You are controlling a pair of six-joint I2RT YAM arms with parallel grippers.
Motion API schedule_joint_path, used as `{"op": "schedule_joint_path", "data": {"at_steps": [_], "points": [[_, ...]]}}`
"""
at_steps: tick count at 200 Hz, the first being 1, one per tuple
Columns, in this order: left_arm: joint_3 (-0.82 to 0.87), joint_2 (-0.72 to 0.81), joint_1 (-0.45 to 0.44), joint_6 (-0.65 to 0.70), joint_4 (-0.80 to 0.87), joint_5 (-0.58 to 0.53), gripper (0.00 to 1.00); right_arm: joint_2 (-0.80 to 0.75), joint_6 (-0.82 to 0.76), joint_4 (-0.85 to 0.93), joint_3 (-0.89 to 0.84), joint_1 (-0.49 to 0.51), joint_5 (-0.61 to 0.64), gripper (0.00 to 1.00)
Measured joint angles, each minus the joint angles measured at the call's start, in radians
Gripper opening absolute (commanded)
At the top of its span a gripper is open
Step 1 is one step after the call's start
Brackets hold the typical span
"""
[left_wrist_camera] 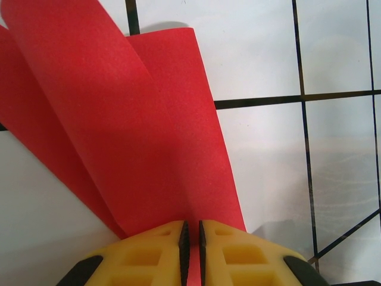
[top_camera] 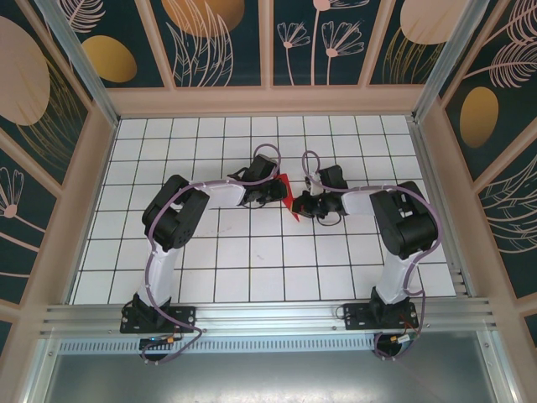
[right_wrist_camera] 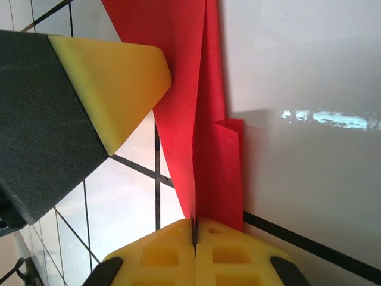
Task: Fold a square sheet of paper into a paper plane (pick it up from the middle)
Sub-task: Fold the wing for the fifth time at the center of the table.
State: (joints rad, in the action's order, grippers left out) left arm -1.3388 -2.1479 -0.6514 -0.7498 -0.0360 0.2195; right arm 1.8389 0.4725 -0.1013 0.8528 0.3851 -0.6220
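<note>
Left claw (left_wrist_camera: 191, 233) slightly open over the creased red paper (left_wrist_camera: 149, 131). Right claw (right_wrist_camera: 194, 231) clenched on it. Paper sits between my 2 claws, over the table (top_camera: 210, 269).

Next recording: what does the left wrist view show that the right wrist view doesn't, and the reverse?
Left wrist: the left gripper slightly open over the square sheet of paper, which fans away from it in loose curved layers. Right wrist: the right gripper shut on a sharply creased edge with a small folded flap, and a yellow finger of the left gripper beside the paper. Both: red paper at the yellow fingers over the white gridded table.
</note>
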Motion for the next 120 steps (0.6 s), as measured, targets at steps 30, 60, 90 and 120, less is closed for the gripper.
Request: {"op": "schedule_joint_path", "data": {"at_steps": [30,60,90,120], "points": [[-0.004,-0.002,-0.002,0.006,0.005,-0.005,0.18,-0.003,0.000,-0.002,-0.002,-0.007,-0.006,0.12],[-0.010,-0.004,-0.003,0.010,0.009,-0.011,0.18,-0.047,-0.027,0.034,-0.005,-0.006,0.011,0.19],[-0.015,-0.008,-0.003,0.014,0.010,-0.015,0.18,-0.086,-0.107,0.064,-0.007,0.013,0.065,0.22],[-0.016,-0.008,-0.003,0.015,0.010,-0.016,0.18,-0.090,-0.169,0.080,-0.006,0.061,0.137,0.22]]}}
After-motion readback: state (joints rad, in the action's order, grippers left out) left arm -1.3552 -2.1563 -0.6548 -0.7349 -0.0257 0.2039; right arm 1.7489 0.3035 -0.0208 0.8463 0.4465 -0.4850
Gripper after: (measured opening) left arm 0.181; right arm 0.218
